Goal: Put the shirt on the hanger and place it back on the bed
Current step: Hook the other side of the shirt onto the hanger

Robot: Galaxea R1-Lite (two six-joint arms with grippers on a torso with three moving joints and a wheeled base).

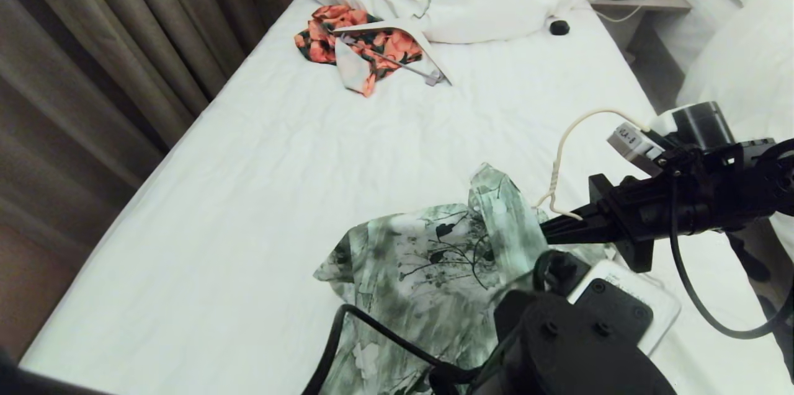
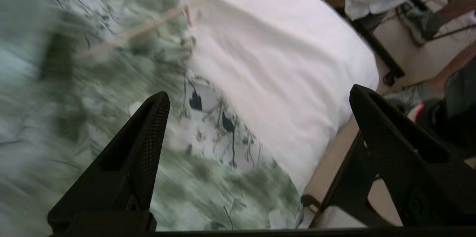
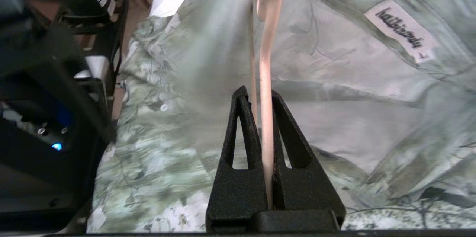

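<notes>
Nearest, the left gripper hangs spread wide and empty over the shirt crumpled on the bed, while the right gripper pinches the hanger at the collar, and farther off lies an orange garment.

A crumpled orange-red floral garment is seen near the head end of the mattress, towards its curtain-side edge, with a wide flat white hanger laid across it. A small black object is seen further along.
</notes>
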